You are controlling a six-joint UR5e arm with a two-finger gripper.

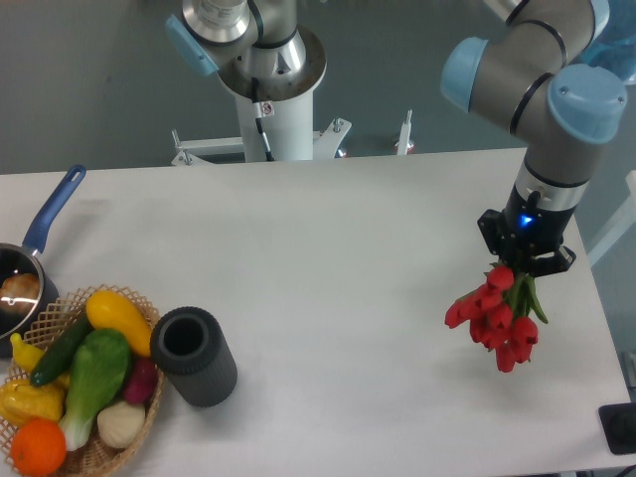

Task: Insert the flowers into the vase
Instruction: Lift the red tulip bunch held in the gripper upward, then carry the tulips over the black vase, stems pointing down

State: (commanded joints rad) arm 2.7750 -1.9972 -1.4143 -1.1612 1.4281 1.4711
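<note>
My gripper (524, 260) is clamped on the stem end of the flowers (496, 316), far right of the table (338, 248). The red buds hang below and a bit left of the fingers, green stems running up into the jaws; I can't tell from here if the buds are clear of the tabletop or just brushing it. The vase (193, 355) stands upright near the front left, mouth open and unblocked, well apart from me, w/ the wicker basket (94, 452) of veg touching or just beside its left side and the saucepan (25, 288) further left.

Step in hand, as I judge it: pick is done, carry is next. Insertion not yet started.

Next move calls for: travel left and toward the near edge w/ enough height to clear the vase rim. Bunch looks wider than the mouth, and it hangs buds-down, so I'd need to turn it stems-down and centre it over the opening before lowering. Risk: clipping the vase and tipping it into the basket.
</note>
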